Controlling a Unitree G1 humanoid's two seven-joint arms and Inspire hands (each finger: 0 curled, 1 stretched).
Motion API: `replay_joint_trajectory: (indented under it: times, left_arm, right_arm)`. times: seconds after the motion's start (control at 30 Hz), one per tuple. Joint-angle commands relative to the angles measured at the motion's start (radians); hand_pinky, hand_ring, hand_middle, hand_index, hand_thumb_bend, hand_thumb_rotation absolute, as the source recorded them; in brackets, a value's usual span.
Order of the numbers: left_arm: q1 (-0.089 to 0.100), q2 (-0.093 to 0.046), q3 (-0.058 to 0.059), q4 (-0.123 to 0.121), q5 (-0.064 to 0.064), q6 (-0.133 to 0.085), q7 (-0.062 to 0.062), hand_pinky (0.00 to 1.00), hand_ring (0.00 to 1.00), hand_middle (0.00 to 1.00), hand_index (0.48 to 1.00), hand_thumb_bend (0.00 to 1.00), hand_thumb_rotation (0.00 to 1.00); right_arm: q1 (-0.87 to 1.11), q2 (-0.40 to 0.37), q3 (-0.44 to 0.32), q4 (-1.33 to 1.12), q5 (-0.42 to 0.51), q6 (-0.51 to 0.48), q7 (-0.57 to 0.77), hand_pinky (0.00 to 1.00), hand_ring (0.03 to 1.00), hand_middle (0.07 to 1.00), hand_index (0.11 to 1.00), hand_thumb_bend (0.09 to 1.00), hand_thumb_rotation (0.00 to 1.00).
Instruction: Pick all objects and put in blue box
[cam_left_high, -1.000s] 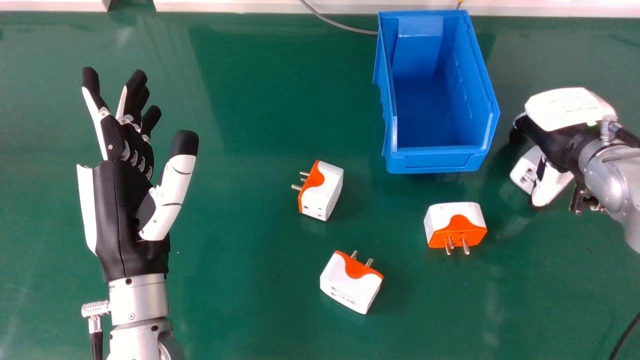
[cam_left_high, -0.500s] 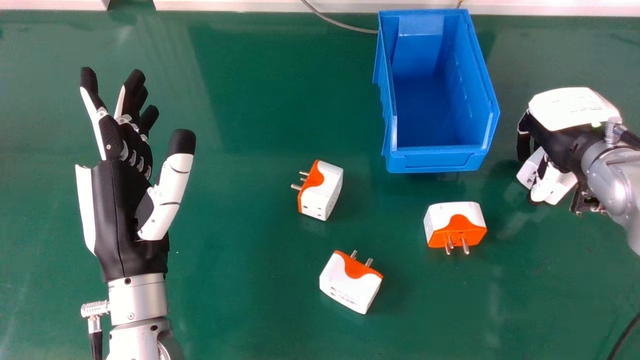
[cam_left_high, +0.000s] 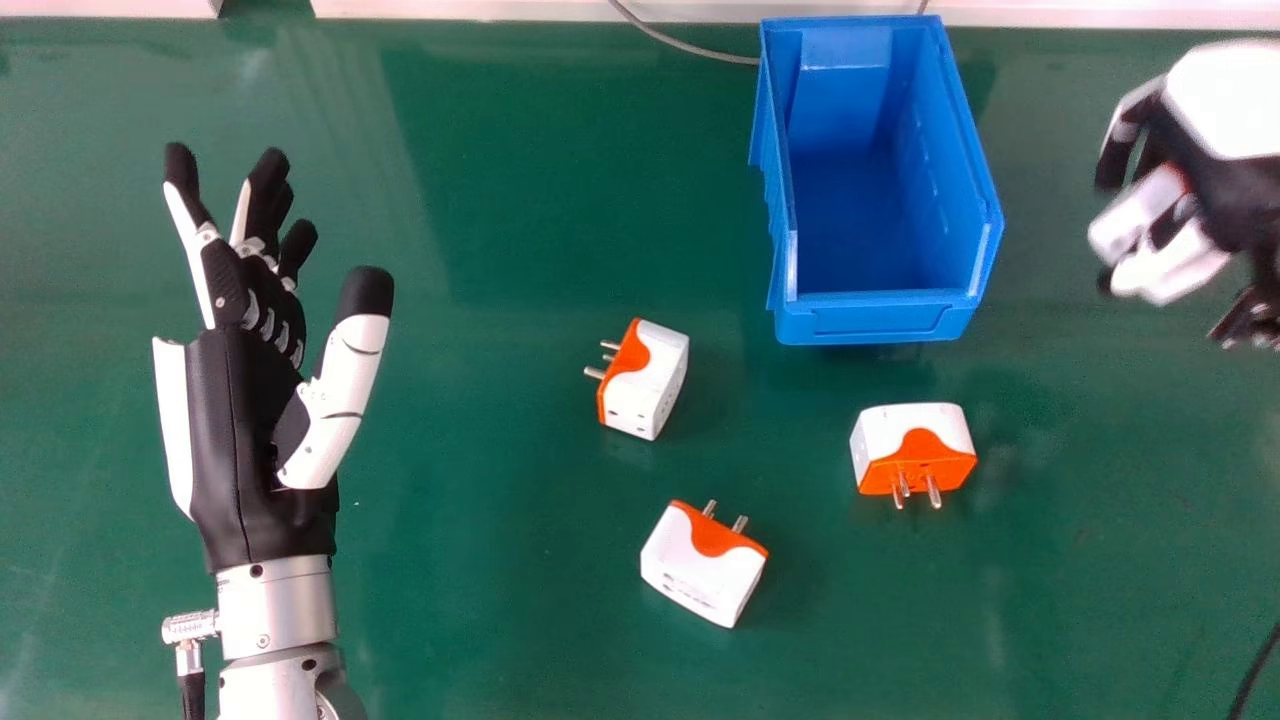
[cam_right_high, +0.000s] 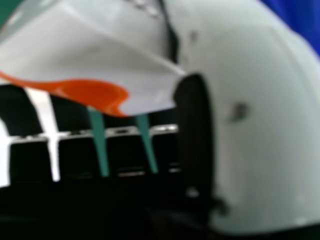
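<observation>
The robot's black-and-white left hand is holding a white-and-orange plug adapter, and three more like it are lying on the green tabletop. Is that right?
Not quite: the head view shows the plug adapter in the right hand. The other three adapters do lie on the green tabletop.

Box (cam_left_high: 870, 318) stood at the rear of the tabletop (cam_left_high: 480, 500), right of centre. First plug adapter (cam_left_high: 655, 385) lay before it, off to its left. Second plug adapter (cam_left_high: 700, 575) lay nearer and slightly right of the first. Third plug adapter (cam_left_high: 912, 440) lay just before the box, right of both. Fourth plug adapter (cam_left_high: 1130, 220) was in the right robot hand (cam_left_high: 1220, 180), right of the box.
</observation>
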Motion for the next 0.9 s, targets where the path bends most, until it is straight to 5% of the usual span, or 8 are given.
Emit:
replay_joint_trajectory:
  times: [0.0, 0.33, 0.5, 0.67, 0.87]
  left_arm:
    - [-0.001, -0.002, 0.001, -0.017, 0.012, -0.011, 0.009, 0.93, 0.96, 0.94, 0.931, 0.66, 0.57]
    - [0.001, -0.001, -0.001, -0.02, 0.015, -0.011, 0.015, 0.92, 0.95, 0.94, 0.93, 0.66, 0.58]
    - [0.003, -0.002, -0.003, -0.025, 0.017, -0.006, 0.019, 0.92, 0.95, 0.94, 0.928, 0.66, 0.58]
    - [-0.008, 0.002, -0.004, -0.01, 0.0, -0.01, 0.006, 0.92, 0.95, 0.94, 0.929, 0.66, 0.57]
    - [-0.015, 0.0, 0.002, -0.005, 0.017, -0.014, 0.019, 0.92, 0.95, 0.94, 0.927, 0.65, 0.56]
  right_arm:
    - [0.021, -0.033, -0.049, -0.049, 0.008, -0.025, -0.044, 0.28, 0.394, 0.476, 0.528, 0.513, 0.0]
    - [0.064, 0.003, -0.128, -0.115, 0.014, -0.065, -0.134, 0.26, 0.388, 0.457, 0.506, 0.515, 0.0]
    - [0.071, 0.039, -0.16, -0.148, 0.04, -0.168, -0.239, 0.21, 0.379, 0.452, 0.515, 0.512, 0.0]
    - [-0.016, 0.108, -0.114, -0.118, 0.009, -0.257, -0.308, 0.17, 0.378, 0.462, 0.514, 0.512, 0.0]
    - [-0.203, 0.209, -0.009, 0.043, -0.04, -0.342, -0.305, 0.16, 0.382, 0.474, 0.51, 0.512, 0.0]
